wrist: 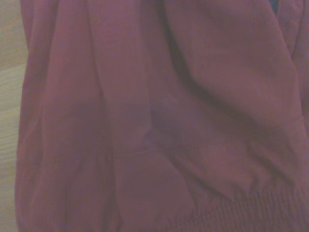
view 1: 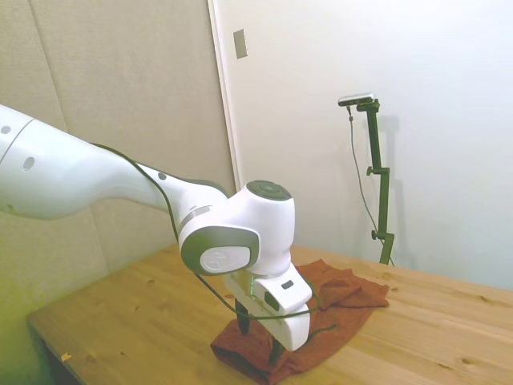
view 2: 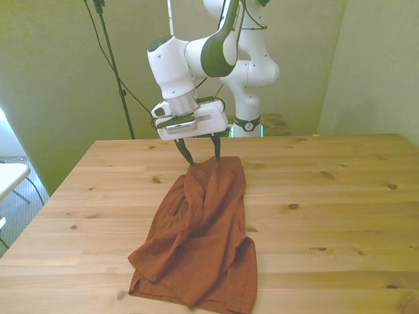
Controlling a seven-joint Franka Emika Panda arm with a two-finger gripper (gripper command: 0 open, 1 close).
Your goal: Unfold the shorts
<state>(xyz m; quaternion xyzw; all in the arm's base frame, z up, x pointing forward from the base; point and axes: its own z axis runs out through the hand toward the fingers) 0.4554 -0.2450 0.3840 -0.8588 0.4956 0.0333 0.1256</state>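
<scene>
Pincer poised at the far end of the folded shorts

The white two-finger pincer (view 2: 201, 152) hangs parted, holding nothing, fingertips at the crumpled rust-orange fabric shorts (view 2: 203, 239) on the wooden counter (view 2: 327, 196) (apparently lined up to pinch an edge).

A knotty pale wooden desk (view 2: 340, 216) fills the foreground, with a white wall (view 1: 401, 120) bearing a small grey plate (view 1: 240, 43) behind it, and a white table corner (view 2: 10, 175) at the front view's left.

Wooden table (view 2: 340, 196) with crumpled rust-orange shorts (view 2: 203, 242) on top
</scene>
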